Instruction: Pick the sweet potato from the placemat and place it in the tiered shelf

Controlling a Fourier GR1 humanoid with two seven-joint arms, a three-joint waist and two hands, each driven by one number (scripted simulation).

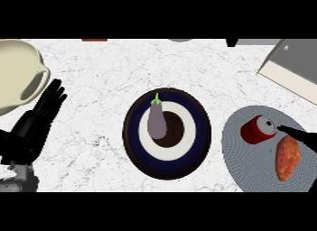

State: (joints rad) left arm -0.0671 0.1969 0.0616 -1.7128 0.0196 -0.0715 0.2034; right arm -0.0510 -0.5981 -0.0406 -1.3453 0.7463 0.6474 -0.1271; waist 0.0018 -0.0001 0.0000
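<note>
- Hovering at 4 o'clock of the counter, the right hand (312, 140) sits just above the sweet potato (288, 159); whether it is released or clenched cannot be told.
- It should probably close across the middle, staying clear of the can (257, 130) at 11 o'clock.
- The sweet potato lies on the placemat (254, 173), orange, long and tapered.
- The left hand (48, 103) rests released at 9 o'clock.

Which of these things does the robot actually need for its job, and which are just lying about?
Needed: sweet potato, placemat, shelf, right robot hand.
Lying about: eggplant, plate, red can, cream bowl, resting left robot hand.
</note>
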